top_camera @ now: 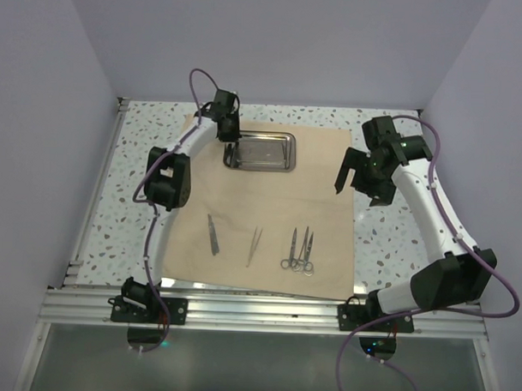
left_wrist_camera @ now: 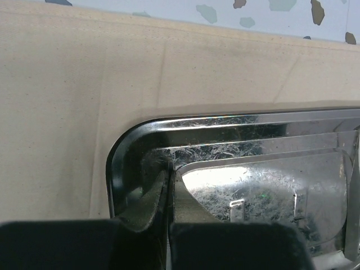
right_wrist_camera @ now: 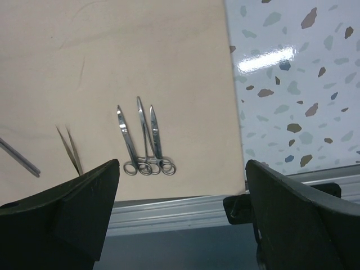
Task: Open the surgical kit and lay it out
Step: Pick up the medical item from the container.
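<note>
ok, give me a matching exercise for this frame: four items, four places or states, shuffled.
Items:
1. scalpel
2. scissors
3. left gripper
4. right gripper

Places or states:
A. wide open, holding nothing
B. rightmost in the row of instruments on the cloth
C. fingers closed at the rim of the steel tray
D. leftmost in the row of instruments

Pairs: 1-D, 2-B, 3-C, 4-A
</note>
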Robot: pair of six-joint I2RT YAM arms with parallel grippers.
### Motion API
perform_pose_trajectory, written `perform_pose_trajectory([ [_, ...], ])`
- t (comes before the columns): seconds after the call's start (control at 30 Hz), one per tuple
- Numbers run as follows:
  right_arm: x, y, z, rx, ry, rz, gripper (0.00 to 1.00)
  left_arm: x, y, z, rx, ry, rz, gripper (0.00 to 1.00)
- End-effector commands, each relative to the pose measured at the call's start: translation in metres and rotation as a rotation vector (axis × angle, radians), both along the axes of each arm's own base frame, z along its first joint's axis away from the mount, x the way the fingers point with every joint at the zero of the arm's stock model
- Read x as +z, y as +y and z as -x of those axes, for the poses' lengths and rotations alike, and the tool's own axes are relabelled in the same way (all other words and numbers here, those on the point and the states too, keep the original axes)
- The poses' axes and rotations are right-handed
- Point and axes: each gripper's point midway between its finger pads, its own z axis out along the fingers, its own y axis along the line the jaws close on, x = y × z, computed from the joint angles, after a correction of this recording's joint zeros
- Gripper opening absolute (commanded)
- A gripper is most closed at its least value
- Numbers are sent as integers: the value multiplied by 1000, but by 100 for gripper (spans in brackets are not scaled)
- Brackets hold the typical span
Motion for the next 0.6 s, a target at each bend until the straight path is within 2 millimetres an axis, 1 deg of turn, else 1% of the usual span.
perform_pose_trajectory([
  [0.0, 14, 1, 3, 21, -57, -25, 98, 49, -9, -1, -15, -43, 107, 0],
  [0.03, 14, 1, 3, 19, -59, -25, 98, 59, -7, -3, -12, -59, 115, 0],
  [0.2, 16, 2, 8, 24, -71, -36, 98, 85, -2, -1, -6, -87, 131, 0],
  [0.3, 19, 3, 11, 27, -80, -45, 99, 94, 0, 1, -4, -95, 132, 0],
  [0.33, 20, 4, 11, 28, -87, -53, 98, 103, 1, 3, -7, -107, 133, 0],
  [0.37, 20, 4, 12, 27, -88, -58, 99, 106, 1, 4, -7, -112, 132, 0],
  [0.4, 19, 4, 13, 28, -86, -61, 98, 115, 2, 5, -7, -126, 135, 0],
  [0.47, 20, 6, 15, 32, -91, -74, 98, 119, 5, 8, -2, -127, 124, 0],
  [0.5, 20, 6, 15, 32, -94, -75, 99, 120, 7, 13, 3, -113, 113, 0],
  [0.53, 19, 6, 16, 33, -91, -74, 99, 124, 11, 18, 11, -108, 101, 0],
  [0.57, 21, 6, 17, 34, -100, -76, 98, 124, 17, 22, 31, -101, 78, 0],
])
